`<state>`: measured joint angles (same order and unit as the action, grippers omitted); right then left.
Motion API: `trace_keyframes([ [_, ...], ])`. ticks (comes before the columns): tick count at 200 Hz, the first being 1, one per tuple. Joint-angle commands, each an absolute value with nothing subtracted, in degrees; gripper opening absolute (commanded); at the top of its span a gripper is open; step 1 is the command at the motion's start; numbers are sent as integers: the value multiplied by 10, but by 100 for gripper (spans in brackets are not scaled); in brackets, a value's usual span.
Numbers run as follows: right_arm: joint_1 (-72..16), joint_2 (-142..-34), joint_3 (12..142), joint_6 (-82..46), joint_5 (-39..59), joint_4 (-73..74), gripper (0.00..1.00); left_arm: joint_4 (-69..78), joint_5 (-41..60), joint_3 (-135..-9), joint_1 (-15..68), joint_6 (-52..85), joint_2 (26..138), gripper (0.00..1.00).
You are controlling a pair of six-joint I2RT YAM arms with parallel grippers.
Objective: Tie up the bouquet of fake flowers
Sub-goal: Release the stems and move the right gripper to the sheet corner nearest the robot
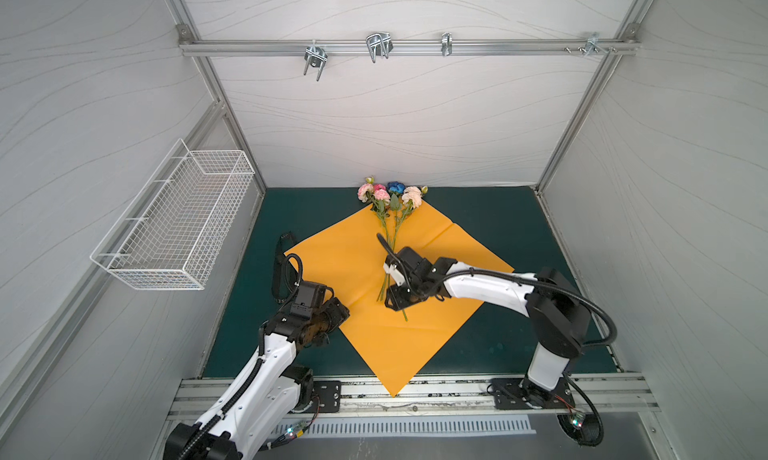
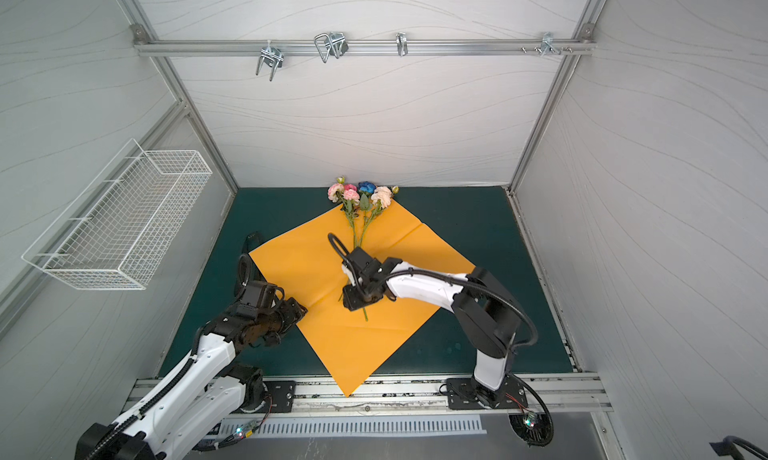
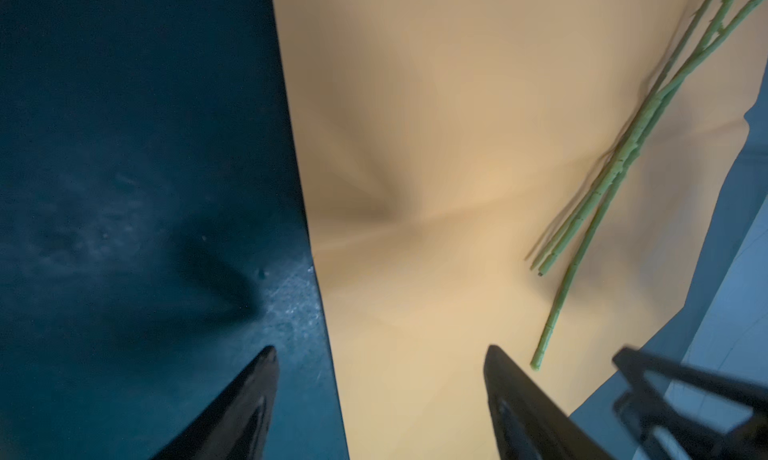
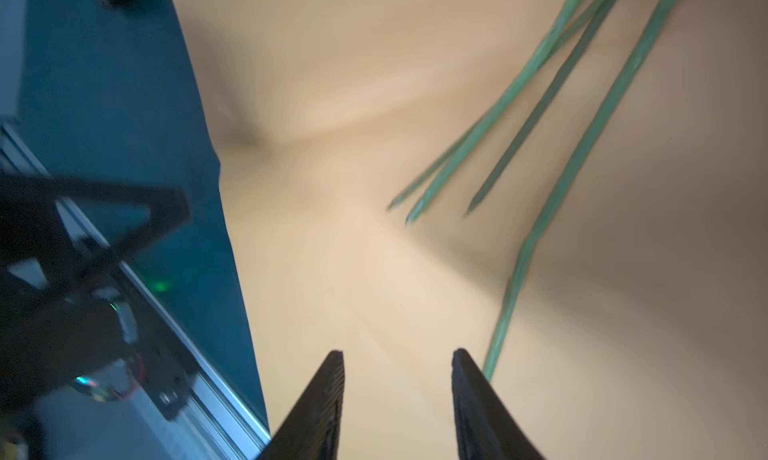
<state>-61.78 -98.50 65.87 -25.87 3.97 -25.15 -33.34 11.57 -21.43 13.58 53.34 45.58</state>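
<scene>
The bouquet of fake flowers (image 1: 390, 196) (image 2: 361, 196) lies on an orange paper sheet (image 1: 345, 262), with its pink, peach and blue blossoms at the sheet's far corner and its thin green stems (image 3: 615, 166) (image 4: 582, 146) running toward the middle. My right gripper (image 1: 395, 302) (image 2: 355, 302) (image 4: 398, 351) hovers over the stems' lower ends. It is open with nothing between its fingers, and one stem passes just outside a finger. My left gripper (image 1: 338, 308) (image 2: 301, 310) (image 3: 381, 349) stands open, its fingers either side of the sheet's left edge and holding nothing.
A black printed ribbon (image 1: 277, 266) (image 2: 249, 239) lies on the dark green mat (image 1: 498, 212) just left of the sheet, beside my left arm. A white wire basket (image 1: 174, 225) hangs on the left wall. Metal hooks (image 1: 378, 46) sit on the back rail.
</scene>
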Motion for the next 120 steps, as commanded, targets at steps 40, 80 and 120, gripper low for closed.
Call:
trace_keyframes([
  [40,-804,-866,541,-250,-242,-352,62,-309,216,-177,150,561,463,81],
  [80,-794,-884,533,-300,-269,-368,65,-196,262,-118,201,624,478,78],
  [120,-760,-897,527,-301,-231,-333,66,-226,267,-113,230,619,489,78],
])
